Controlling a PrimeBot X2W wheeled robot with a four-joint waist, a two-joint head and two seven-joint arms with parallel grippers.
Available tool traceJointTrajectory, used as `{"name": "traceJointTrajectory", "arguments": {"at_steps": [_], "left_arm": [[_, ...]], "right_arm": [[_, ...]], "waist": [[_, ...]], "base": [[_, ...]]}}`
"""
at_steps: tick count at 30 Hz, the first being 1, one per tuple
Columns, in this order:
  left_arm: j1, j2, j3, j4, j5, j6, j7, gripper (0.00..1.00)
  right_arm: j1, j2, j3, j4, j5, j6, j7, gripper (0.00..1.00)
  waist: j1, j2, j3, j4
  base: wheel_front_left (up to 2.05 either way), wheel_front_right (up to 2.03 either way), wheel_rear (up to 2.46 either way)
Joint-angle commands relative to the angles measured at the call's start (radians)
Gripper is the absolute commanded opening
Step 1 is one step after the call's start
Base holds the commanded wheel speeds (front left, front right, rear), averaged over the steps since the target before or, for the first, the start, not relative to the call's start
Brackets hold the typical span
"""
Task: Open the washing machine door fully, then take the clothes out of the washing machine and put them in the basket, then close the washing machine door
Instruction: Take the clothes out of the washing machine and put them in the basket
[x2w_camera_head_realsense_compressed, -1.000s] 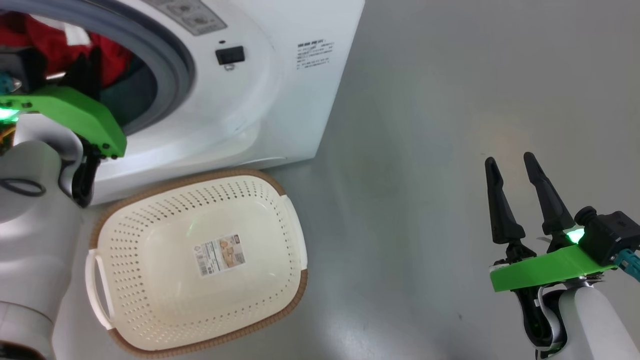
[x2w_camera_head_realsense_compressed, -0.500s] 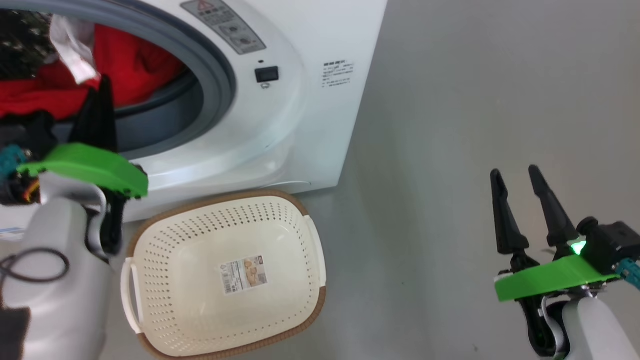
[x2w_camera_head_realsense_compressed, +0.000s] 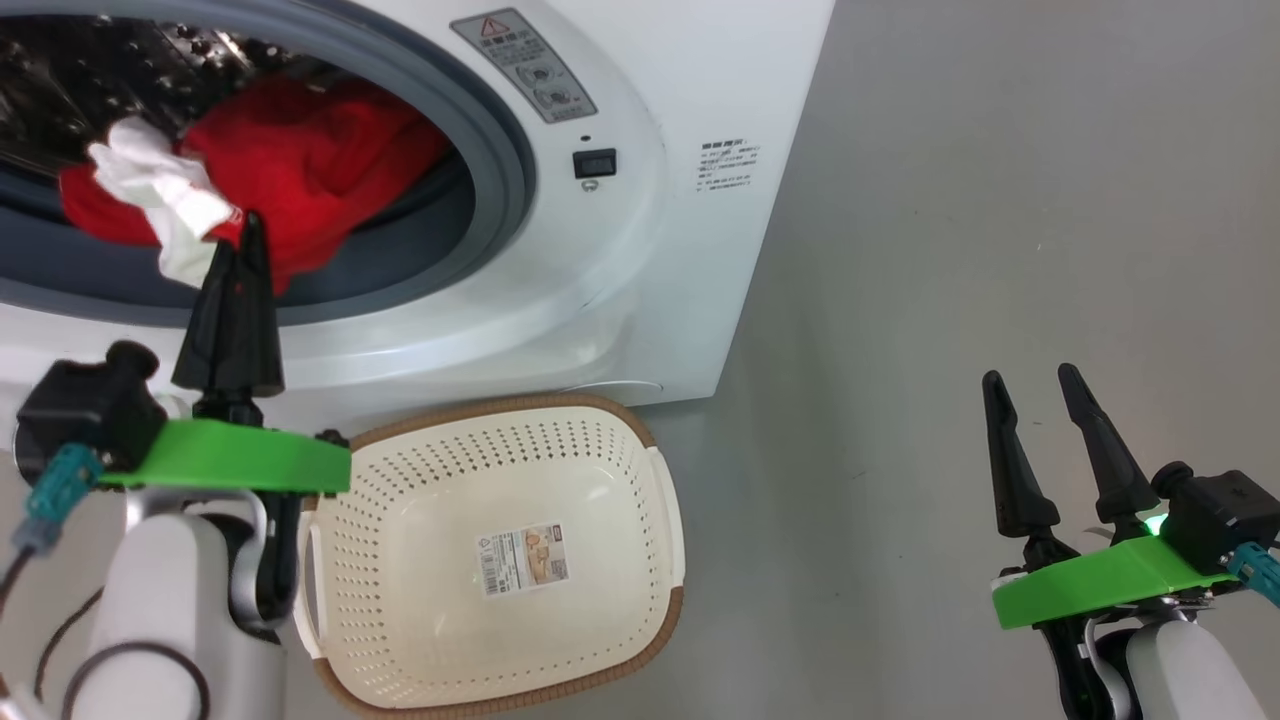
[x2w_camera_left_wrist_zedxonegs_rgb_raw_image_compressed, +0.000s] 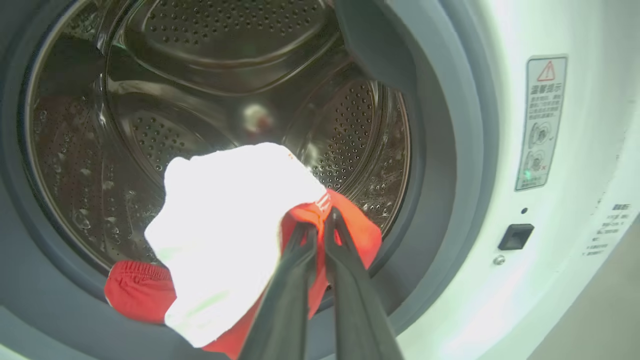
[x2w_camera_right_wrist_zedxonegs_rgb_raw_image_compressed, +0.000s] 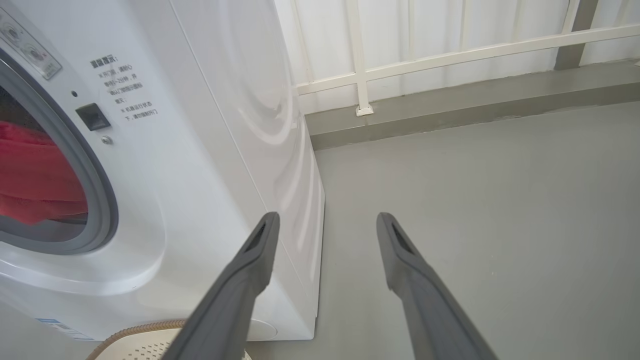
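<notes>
The white washing machine (x2w_camera_head_realsense_compressed: 640, 250) stands with its drum mouth uncovered; the washing machine door is out of view. Red and white clothes (x2w_camera_head_realsense_compressed: 300, 170) bulge over the grey rubber ring. My left gripper (x2w_camera_head_realsense_compressed: 250, 225) is shut on the clothes: in the left wrist view its tips (x2w_camera_left_wrist_zedxonegs_rgb_raw_image_compressed: 320, 220) pinch red fabric beside a white piece (x2w_camera_left_wrist_zedxonegs_rgb_raw_image_compressed: 225, 225), at the front of the steel drum (x2w_camera_left_wrist_zedxonegs_rgb_raw_image_compressed: 200, 100). The cream basket (x2w_camera_head_realsense_compressed: 520, 405) sits on the floor just below the machine, holding just a paper label. My right gripper (x2w_camera_head_realsense_compressed: 1030, 378) hangs open over bare floor at the right, also open in its own view (x2w_camera_right_wrist_zedxonegs_rgb_raw_image_compressed: 327, 217).
Grey floor (x2w_camera_head_realsense_compressed: 950, 250) spreads to the right of the machine. In the right wrist view a white railing (x2w_camera_right_wrist_zedxonegs_rgb_raw_image_compressed: 450, 50) and a low ledge run behind the machine's side (x2w_camera_right_wrist_zedxonegs_rgb_raw_image_compressed: 250, 100). The basket's brown rim (x2w_camera_right_wrist_zedxonegs_rgb_raw_image_compressed: 140, 330) peeks in at the bottom.
The head view has shifted. My left gripper has drawn up and back from inside the drum mouth, dragging the red and white clothes to the rubber ring. The right gripper stays open in place.
</notes>
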Motion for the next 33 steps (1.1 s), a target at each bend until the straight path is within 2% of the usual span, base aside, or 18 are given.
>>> {"name": "traceJointTrajectory", "arguments": {"at_steps": [1, 7, 15, 21, 24, 33], "left_arm": [[0.036, 0.014, 0.033, -0.086, 0.028, -0.005, -0.012, 0.0], [0.093, 0.0, 0.036, -0.233, 0.057, -0.006, -0.012, 0.0], [0.143, -0.005, 0.033, -0.47, 0.044, -0.006, -0.012, 0.0], [0.168, -0.005, 0.019, -0.648, 0.028, 0.033, -0.012, 0.0], [0.2, -0.005, -0.013, -0.633, 0.021, 0.044, -0.012, 0.0], [0.234, -0.005, -0.061, -0.397, -0.023, 0.043, -0.012, 0.0]], "right_arm": [[0.005, 0.0, 0.013, -0.026, -0.013, 0.007, -0.006, 1.0], [0.003, 0.0, 0.011, -0.026, -0.012, 0.007, -0.006, 1.0], [-0.005, 0.0, 0.007, -0.03, -0.012, 0.007, -0.006, 1.0], [-0.011, 0.0, 0.007, -0.034, -0.012, 0.007, -0.006, 1.0], [-0.012, 0.0, 0.004, -0.035, -0.013, 0.007, -0.006, 1.0], [-0.031, 0.0, 0.011, -0.04, -0.011, 0.007, -0.006, 1.0]], "waist": [[0.0, 0.0, 0.005, 0.002], [0.0, 0.0, 0.01, 0.001], [0.0, 0.0, 0.024, 0.001], [0.0, 0.0, 0.036, 0.0], [0.0, 0.0, 0.041, 0.003], [0.0, 0.0, 0.069, -0.003]], "base": [[0.0, 0.0, 0.0], [0.0, 0.0, 0.0], [0.0, 0.0, 0.0], [0.0, 0.0, 0.0], [0.0, 0.0, 0.0], [0.0, 0.0, 0.0]]}}
